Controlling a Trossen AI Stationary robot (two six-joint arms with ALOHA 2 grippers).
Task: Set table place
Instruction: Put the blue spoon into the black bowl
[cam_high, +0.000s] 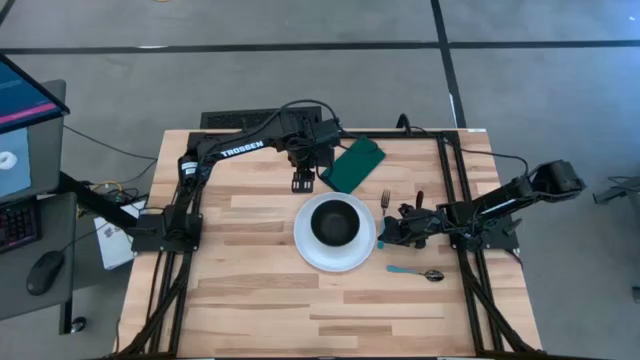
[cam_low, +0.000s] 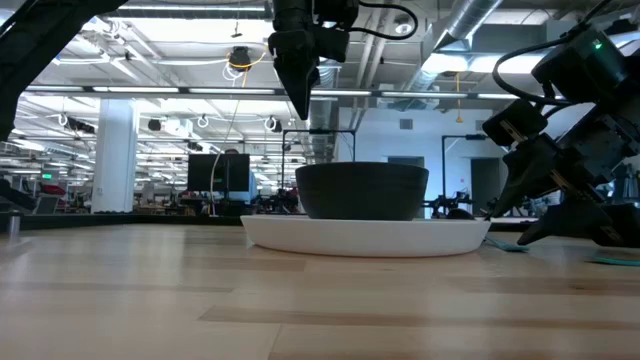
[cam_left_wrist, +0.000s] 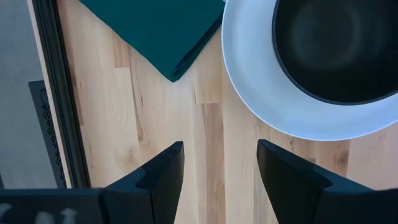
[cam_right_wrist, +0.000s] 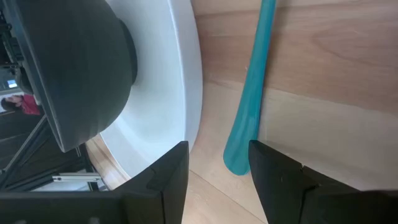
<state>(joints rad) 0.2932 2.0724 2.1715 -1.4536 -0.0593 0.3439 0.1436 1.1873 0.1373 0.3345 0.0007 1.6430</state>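
Observation:
A white plate (cam_high: 305, 245) rests on the light-wood table (cam_high: 250, 300) at its middle, and a dark bowl (cam_high: 337, 222) stands in it. A folded green napkin (cam_high: 352, 165) lies flat behind the plate. A spoon with a teal handle (cam_high: 408, 270) lies on the table right of the plate. My left gripper (cam_high: 303, 184) hangs open and empty above the bare wood left of the napkin, fingers pointing down (cam_left_wrist: 221, 180). My right gripper (cam_high: 385, 240) is low beside the plate's right rim, open (cam_right_wrist: 217, 180), with the teal handle's end (cam_right_wrist: 238, 155) just ahead of the gap, untouched.
A fork (cam_high: 385, 199) and a dark-handled utensil (cam_high: 420, 196) lie on the table right of the napkin. Black frame rails (cam_high: 447, 180) run along the table's left and right sides. Bare wood stretches across the near half (cam_high: 330, 320). A keyboard and a mouse (cam_high: 45, 272) sit off the table's left.

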